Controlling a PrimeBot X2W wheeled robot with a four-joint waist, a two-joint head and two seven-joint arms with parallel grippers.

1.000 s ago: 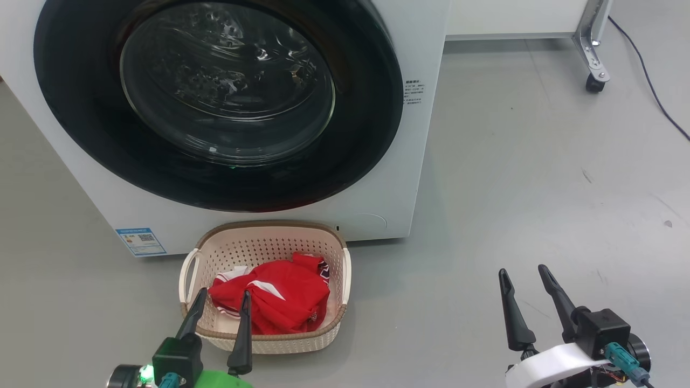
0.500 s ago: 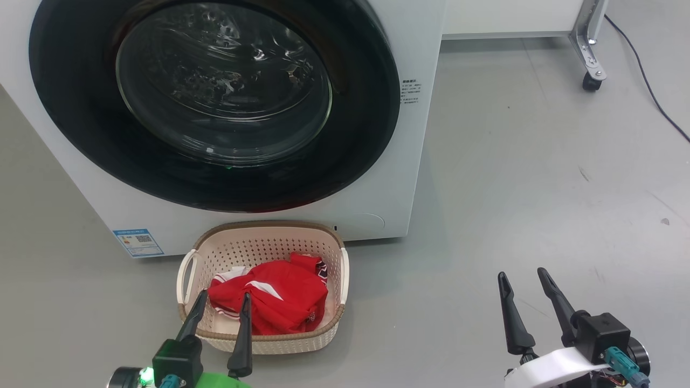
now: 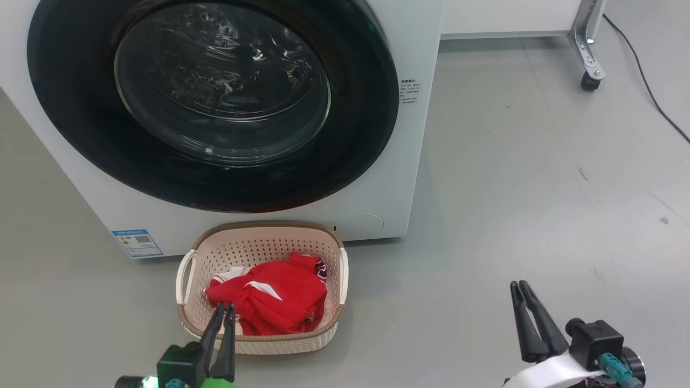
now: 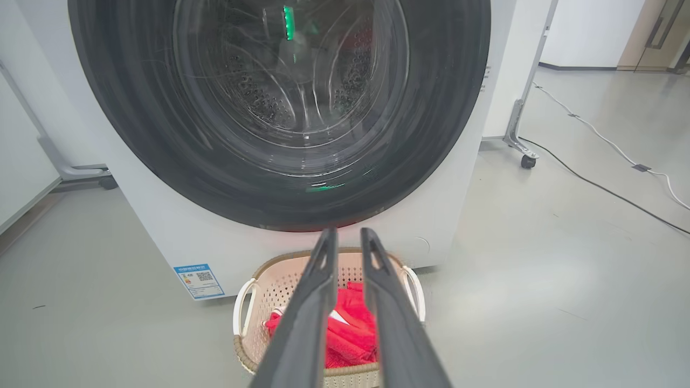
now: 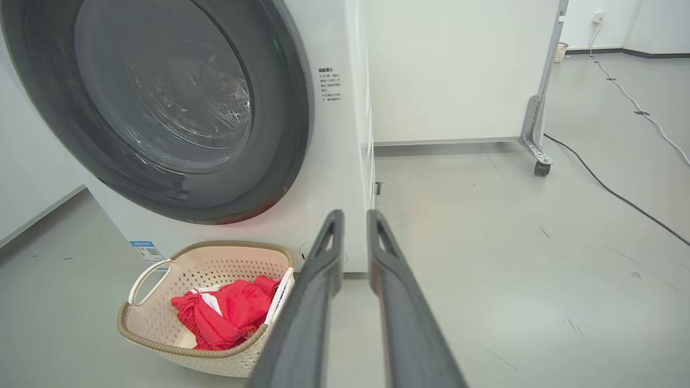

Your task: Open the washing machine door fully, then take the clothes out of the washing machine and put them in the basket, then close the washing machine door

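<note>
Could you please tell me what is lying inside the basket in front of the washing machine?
A crumpled red jersey with white trim lies in the cream basket. It covers much of the bottom, so anything beneath it cannot be seen.

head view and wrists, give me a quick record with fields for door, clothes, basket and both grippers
door: washing machine door shut, flush on the washing machine
clothes: red, lying inside the basket
basket place: on the floor, right before the machine, below the door
left gripper: fingers near together, narrow gap, holding nothing, by the basket's near rim
right gripper: fingers near together, holding nothing, over bare floor
</note>
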